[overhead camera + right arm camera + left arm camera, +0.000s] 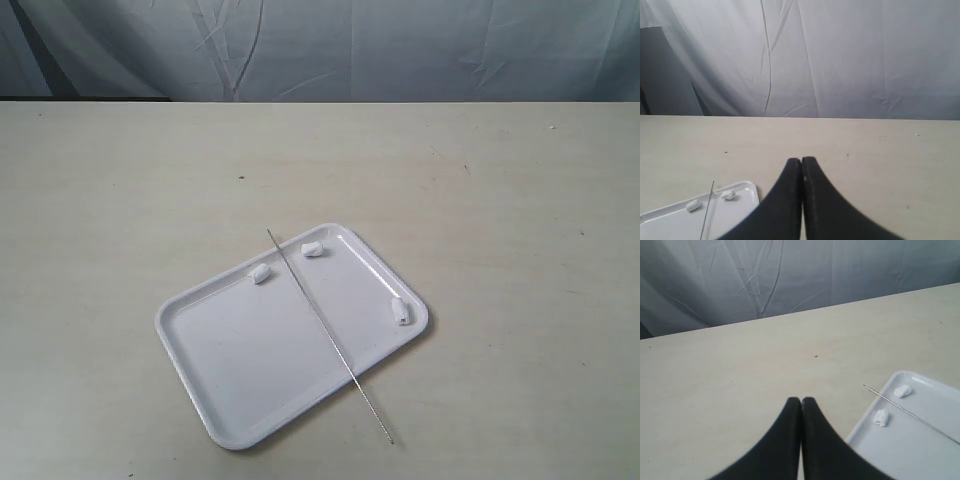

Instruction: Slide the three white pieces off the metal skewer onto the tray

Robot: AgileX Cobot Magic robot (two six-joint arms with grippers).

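Looking at your left gripper (pixel 801 401), you had its fingers pressed together on nothing, over bare table (pixel 120 180) just beside the tray (pixel 240 385). Your right gripper (pixel 801 161) was the same, fingers closed and empty, with the tray off to one side. On the tray lay the three white pieces (pixel 260 273), all clear of the skewer (pixel 325 330): two near the far corner, one on each side of it, the third by the right rim. The skewer lay slantwise across the tray, its near end sticking out over the table.
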